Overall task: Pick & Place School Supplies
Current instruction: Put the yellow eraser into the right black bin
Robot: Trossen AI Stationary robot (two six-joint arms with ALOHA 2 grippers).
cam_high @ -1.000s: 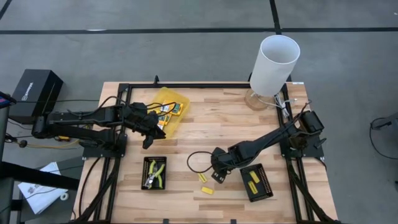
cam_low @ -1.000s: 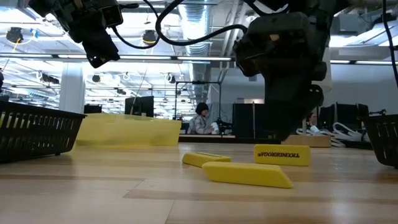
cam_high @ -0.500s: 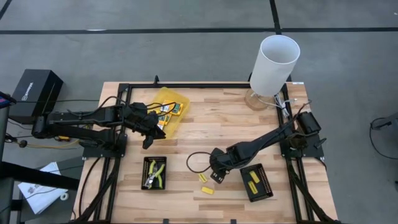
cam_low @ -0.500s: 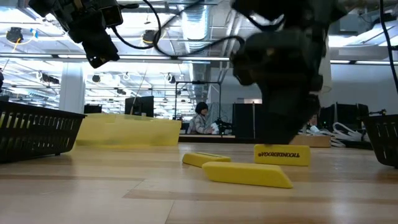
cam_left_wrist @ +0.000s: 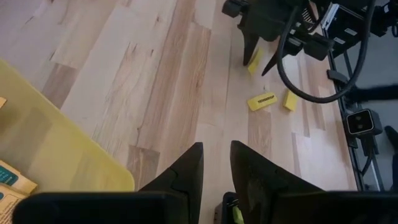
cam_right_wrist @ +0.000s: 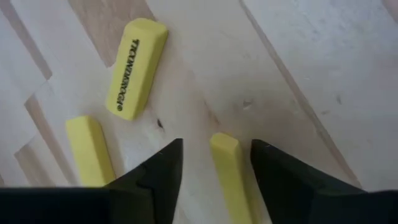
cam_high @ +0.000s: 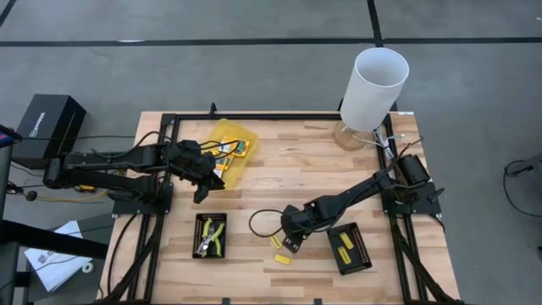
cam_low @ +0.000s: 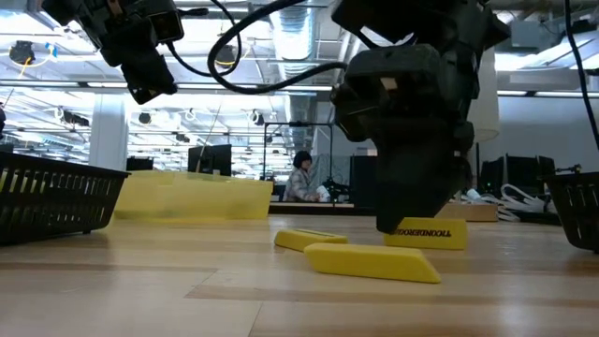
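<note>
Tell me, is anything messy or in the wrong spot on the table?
Three yellow pieces lie loose on the bare wood between the two black trays, pointing different ways. The right gripper's fingers straddle one of them.

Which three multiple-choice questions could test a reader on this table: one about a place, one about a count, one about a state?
1. Where does the plier-like tool lie?
A. in a black tray
B. in the yellow container
C. on bare wood

2. How many yellow erasers does the right wrist view show?
A. one
B. three
C. five

3. How is the right gripper?
A. shut on a packet
B. open over bare wood
C. open, with one eraser between its fingers

Answers:
1 A: its yellow-green handles lie inside the tray's rim.
2 B: one printed eraser and two plain ones show.
3 C: a plain eraser lies between the fingers, with a gap on each side.
</note>
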